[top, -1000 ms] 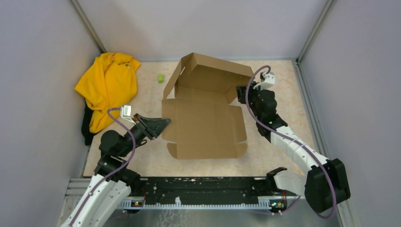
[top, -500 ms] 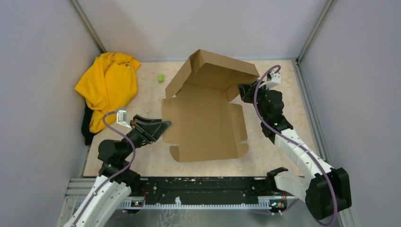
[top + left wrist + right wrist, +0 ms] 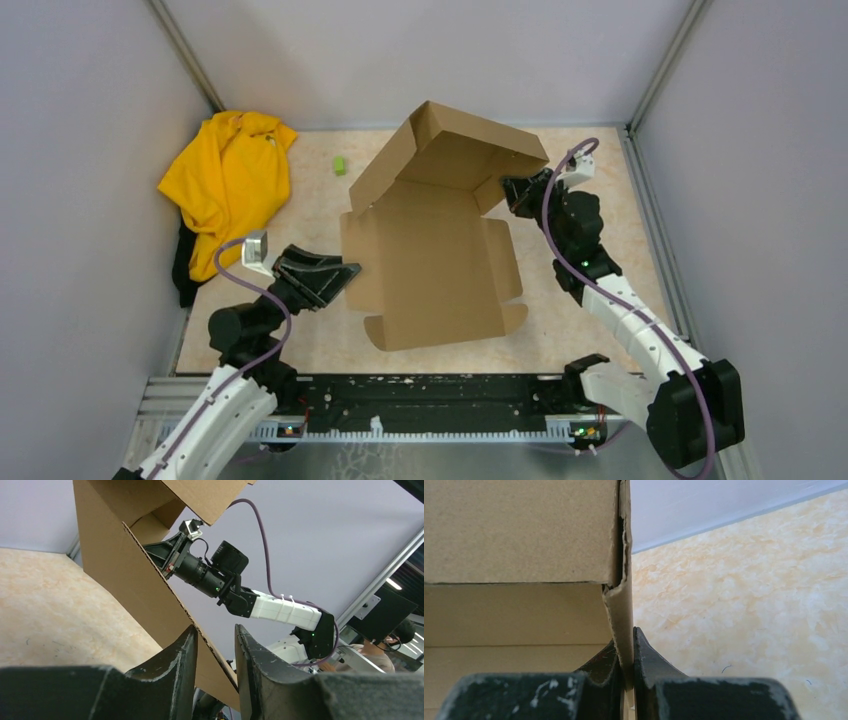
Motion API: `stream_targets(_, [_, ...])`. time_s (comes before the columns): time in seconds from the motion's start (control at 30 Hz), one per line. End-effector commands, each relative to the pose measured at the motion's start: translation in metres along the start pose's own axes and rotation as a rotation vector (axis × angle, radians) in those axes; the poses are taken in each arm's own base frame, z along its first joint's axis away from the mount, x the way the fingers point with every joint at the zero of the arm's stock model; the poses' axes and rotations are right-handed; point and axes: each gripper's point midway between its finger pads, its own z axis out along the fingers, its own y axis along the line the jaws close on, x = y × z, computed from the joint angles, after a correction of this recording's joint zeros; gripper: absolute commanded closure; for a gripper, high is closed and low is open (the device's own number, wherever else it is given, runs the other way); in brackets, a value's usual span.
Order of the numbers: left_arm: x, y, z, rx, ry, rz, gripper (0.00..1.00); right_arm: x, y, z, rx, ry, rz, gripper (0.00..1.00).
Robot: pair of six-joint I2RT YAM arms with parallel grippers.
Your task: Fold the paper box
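Beige mottled table [image 3: 545, 340] inside grey walls. A yellow cloth [image 3: 230, 185] is heaped at the far left, well apart from the work.

The paper box [image 3: 430, 260] sits mid-table. Its long axis runs from the near edge toward the back wall, skewed a little. The base panel lies open, and the lid panel [image 3: 460, 145] at the far end is raised and tipped back over it.

Your right gripper [image 3: 510, 190] is at the lid's right corner. In the right wrist view it is pinched tight on a side flap [image 3: 621, 555], with the sheet sandwiched between the fingers.

Your left gripper [image 3: 350, 272] is at the box's left edge. The left wrist view shows that cardboard edge [image 3: 165, 580] running through its mouth, and the fingers [image 3: 182, 655] stand wider than the sheet. It is parted, not gripping.

Relation to watch: the left edge runs lengthwise through the left jaws, and the box body lies to that gripper's right. The left arm is the nearer one for the left side wall. My judgement is that any close-and-fold there depends on the edge remaining centred in that gap while the right holds the lid up.
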Motion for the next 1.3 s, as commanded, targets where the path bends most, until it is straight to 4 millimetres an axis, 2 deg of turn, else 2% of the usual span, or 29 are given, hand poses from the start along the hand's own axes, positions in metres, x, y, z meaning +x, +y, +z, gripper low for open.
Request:
stream_targets(0.0, [0.001, -0.015, -0.001, 0.076, 0.004, 0.010, 0.61, -0.039, 0.042, -0.007, -0.138, -0.088, 0.027, 1.00])
stream_targets(0.03, [0.001, -0.012, 0.001, 0.057, 0.015, 0.018, 0.61, -0.039, 0.042, -0.007, -0.135, -0.088, 0.025, 1.00])
stream_targets(0.07, [0.005, -0.001, 0.002, -0.002, 0.052, 0.021, 0.60, -0.039, 0.041, -0.007, -0.131, -0.086, 0.019, 1.00])
stream_targets(0.1, [0.004, 0.007, 0.005, -0.065, 0.069, 0.034, 0.55, -0.038, 0.039, -0.007, -0.120, -0.084, 0.013, 1.00])
stream_targets(0.17, [-0.006, 0.018, 0.007, -0.186, 0.080, 0.083, 0.44, -0.037, 0.035, -0.007, -0.102, -0.080, -0.003, 1.00])
stream_targets(0.27, [-0.018, 0.038, 0.000, -0.347, 0.061, 0.148, 0.35, -0.036, 0.030, -0.008, -0.083, -0.080, -0.021, 1.00])
stream_targets(0.53, [-0.037, 0.057, -0.014, -0.563, 0.072, 0.251, 0.33, -0.036, 0.018, -0.009, -0.023, -0.073, -0.096, 1.00])
stream_targets(0.7, [-0.052, 0.053, -0.014, -0.601, 0.064, 0.307, 0.35, -0.032, 0.013, -0.009, -0.008, -0.054, -0.132, 1.00])
stream_targets(0.93, [-0.073, 0.036, 0.008, -0.552, 0.088, 0.407, 0.35, -0.023, 0.010, -0.010, -0.014, -0.017, -0.176, 1.00])
stream_targets(1.03, [-0.072, 0.039, 0.016, -0.534, 0.114, 0.425, 0.34, -0.019, 0.011, -0.010, -0.026, 0.005, -0.190, 1.00])
stream_targets(1.27, [-0.048, 0.054, 0.033, -0.442, 0.202, 0.423, 0.33, -0.005, 0.010, -0.006, -0.049, 0.058, -0.205, 1.00])
